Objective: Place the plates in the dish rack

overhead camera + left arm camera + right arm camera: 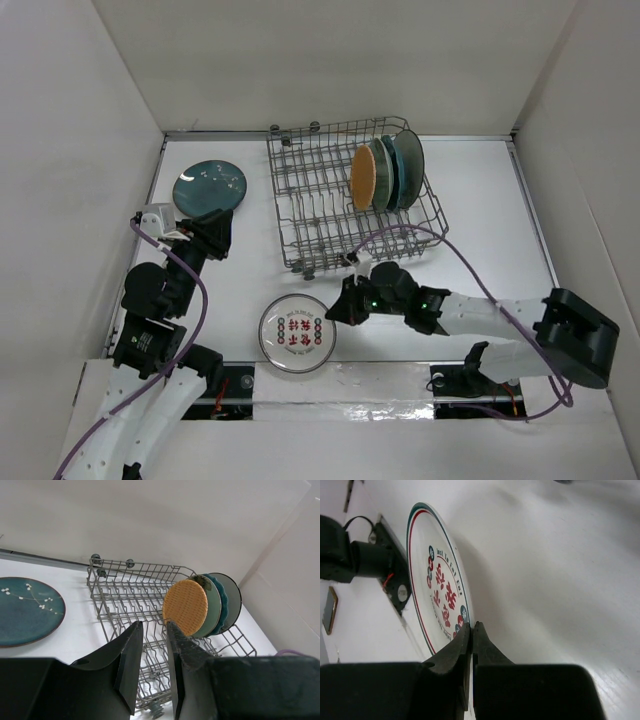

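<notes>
Right gripper (471, 625) fingers pressed together at white patterned plate (437, 600) rim; actual pinch hidden. Left gripper (154, 625) fingers slightly parted, empty. Dish rack (310, 200) rear plates overlapped.

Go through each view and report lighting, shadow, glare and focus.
Top external: even, diffuse light, only faint shadows around the dish rack, glare on the shiny strip at the near edge. Left wrist: the left gripper's fingers loom dark and soft; the racked plates are sharp. Right wrist: the right gripper's fingers are near-black; the white plate throws a soft shadow on the table.
</notes>
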You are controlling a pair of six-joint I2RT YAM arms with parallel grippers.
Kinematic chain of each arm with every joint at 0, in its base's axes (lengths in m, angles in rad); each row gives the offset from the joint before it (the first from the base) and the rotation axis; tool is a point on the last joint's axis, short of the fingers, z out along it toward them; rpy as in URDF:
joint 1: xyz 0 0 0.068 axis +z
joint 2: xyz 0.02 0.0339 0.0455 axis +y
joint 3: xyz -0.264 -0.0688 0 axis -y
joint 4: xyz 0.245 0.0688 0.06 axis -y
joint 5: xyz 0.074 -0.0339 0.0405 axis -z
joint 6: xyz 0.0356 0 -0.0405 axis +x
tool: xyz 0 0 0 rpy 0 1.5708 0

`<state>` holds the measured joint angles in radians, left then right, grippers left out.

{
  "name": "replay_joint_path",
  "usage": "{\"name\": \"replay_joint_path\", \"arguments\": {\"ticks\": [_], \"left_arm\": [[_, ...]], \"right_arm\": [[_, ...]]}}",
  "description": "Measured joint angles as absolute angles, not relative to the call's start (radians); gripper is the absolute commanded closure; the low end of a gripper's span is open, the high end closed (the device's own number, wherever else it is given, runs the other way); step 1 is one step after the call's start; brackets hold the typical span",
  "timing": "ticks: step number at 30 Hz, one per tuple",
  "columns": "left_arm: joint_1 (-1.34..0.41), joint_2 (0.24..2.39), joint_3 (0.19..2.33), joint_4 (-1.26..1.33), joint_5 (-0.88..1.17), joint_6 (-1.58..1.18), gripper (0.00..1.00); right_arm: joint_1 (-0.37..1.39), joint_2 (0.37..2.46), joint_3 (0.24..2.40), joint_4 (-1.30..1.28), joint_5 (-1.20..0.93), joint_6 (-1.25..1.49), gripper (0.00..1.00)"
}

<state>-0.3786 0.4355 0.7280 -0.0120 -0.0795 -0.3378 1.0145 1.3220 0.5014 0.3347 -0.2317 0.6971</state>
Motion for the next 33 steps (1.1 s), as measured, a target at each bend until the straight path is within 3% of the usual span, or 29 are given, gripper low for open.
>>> {"name": "replay_joint_path", "arguments": {"ticks": [9, 16, 21, 33], "left_arm": [[-0.379, 0.434, 0.728, -0.012, -0.08, -0.338, 0.77], [-0.379, 0.434, 0.728, -0.012, -0.08, -0.338, 0.77], [-0.379, 0.434, 0.728, -0.012, -0.08, -0.338, 0.77], [-0.379, 0.434, 0.728, -0.012, -0.079, -0.338, 0.77]], "right_arm": [[0.952, 1.184, 0.787, 0.209, -0.063, 0.495, 1.0], [0.812, 1.444, 1.161, 0.153, 0.366, 0.342, 1.0], [0.762, 1.639, 1.316, 0.086, 0.611, 0.234, 1.0], [0.714, 1.824, 1.406, 0.001, 0.827, 0.128, 1.0]]}}
